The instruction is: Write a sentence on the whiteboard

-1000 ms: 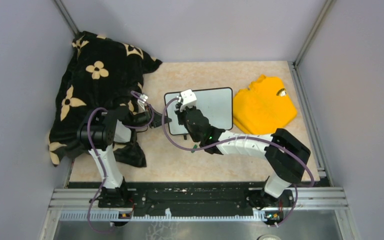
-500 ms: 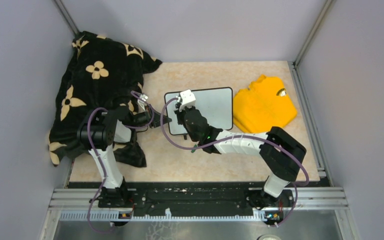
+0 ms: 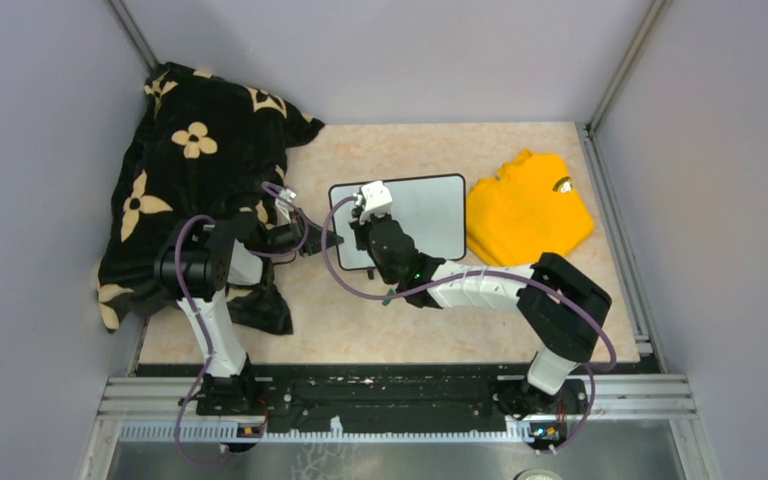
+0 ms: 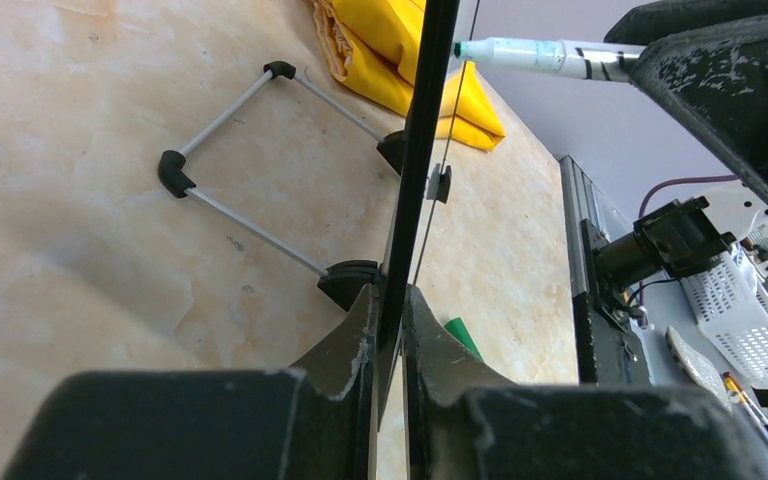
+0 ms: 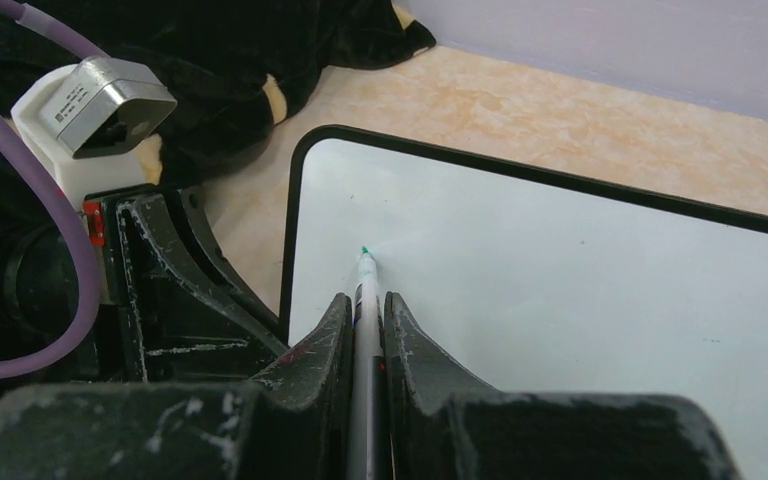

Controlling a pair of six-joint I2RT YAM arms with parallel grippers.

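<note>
Jaws of the left gripper (image 4: 390,305) tight on the whiteboard (image 5: 560,290) edge, right gripper (image 5: 365,310) jaws tight on a marker (image 5: 366,272), tip at the board.

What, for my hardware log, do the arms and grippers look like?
Left arm and right arm: black joints, white links, looping purple cables. Left gripper and right gripper: black fingers, scuffed whitish. A white camera box tops the right wrist.

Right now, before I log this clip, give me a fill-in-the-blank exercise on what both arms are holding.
1. The right gripper is shut on a marker with a ___ tip.
2. The left gripper is shut on the whiteboard's ___ frame.
3. In the top view, the folded shirt lies to the ___ of the whiteboard.
Missing words: green; black; right.
</note>
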